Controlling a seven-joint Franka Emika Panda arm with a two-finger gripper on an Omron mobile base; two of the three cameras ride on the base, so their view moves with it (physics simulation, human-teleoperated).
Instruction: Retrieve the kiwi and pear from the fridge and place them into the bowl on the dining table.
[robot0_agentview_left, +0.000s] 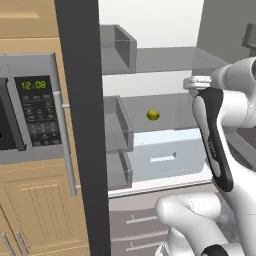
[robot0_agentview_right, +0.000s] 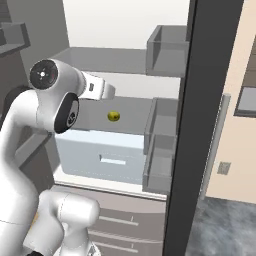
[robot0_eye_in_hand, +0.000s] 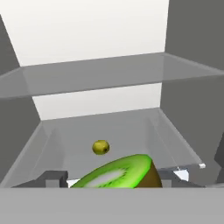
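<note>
The fridge stands open, and my hand reaches in over its middle clear shelf. A cut kiwi, bright green with a pale core and brown skin, sits between my two fingertips. My gripper is shut on it, just above the shelf's front. The pear, small and yellow-green, lies further back on the same shelf, apart from my hand. My own forearm hides the fingers in both base views. The bowl and the dining table are out of view.
The fridge's black door edge stands close beside the arm, with grey door bins. A pale drawer sits below the shelf. A microwave with a green clock is set in wood cabinets.
</note>
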